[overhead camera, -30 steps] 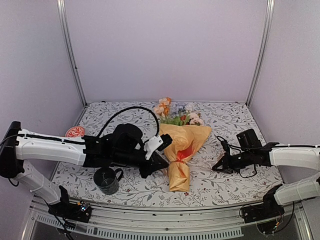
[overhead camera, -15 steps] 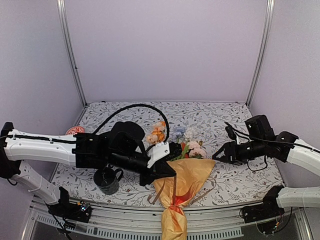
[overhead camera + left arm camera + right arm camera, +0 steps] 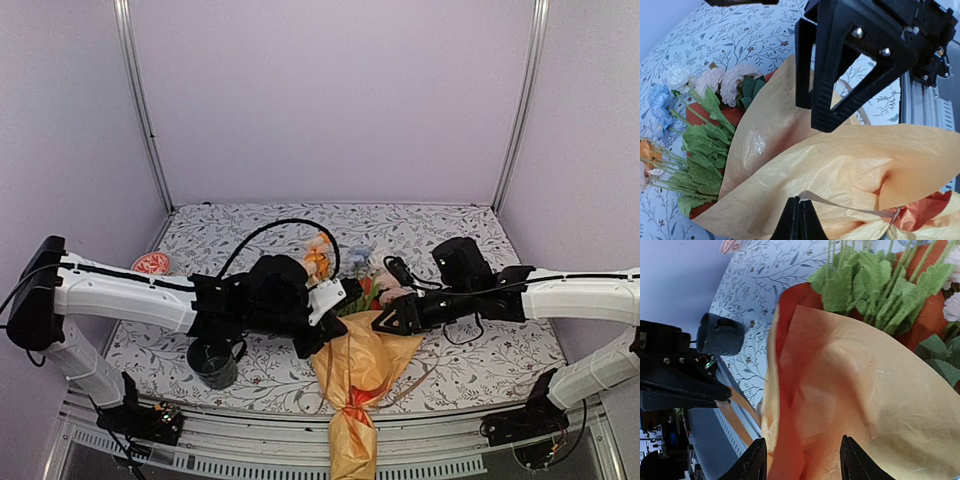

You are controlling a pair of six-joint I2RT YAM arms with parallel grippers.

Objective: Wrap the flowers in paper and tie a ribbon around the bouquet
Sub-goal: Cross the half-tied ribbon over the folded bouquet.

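Item: bouquet [image 3: 360, 370], a mustard paper [image 3: 865, 405] cone around the flowers [image 3: 705, 145].
Location: near edge of the table [image 3: 470, 240], between both grippers. The narrow end overhangs the edge and the heads point toward mid-table.
Left gripper [image 3: 799, 220]: fingers pressed together on the ribbon [image 3: 850, 205], a tan strand running to the cone's neck. Probably holding it taut for tying.
Right gripper [image 3: 803, 439]: fingers apart, nothing held, facing the cone's wide lip. Probably placed to steady the wrap.
Adjacent: dark mug [image 3: 212, 360], left of the bouquet, apart from it.

bouquet [image 3: 365, 355]: on counter [image 3: 500, 350], heads toward 12 o'clock
mug [image 3: 213, 360]: on counter, at bouquet's 9 o'clock
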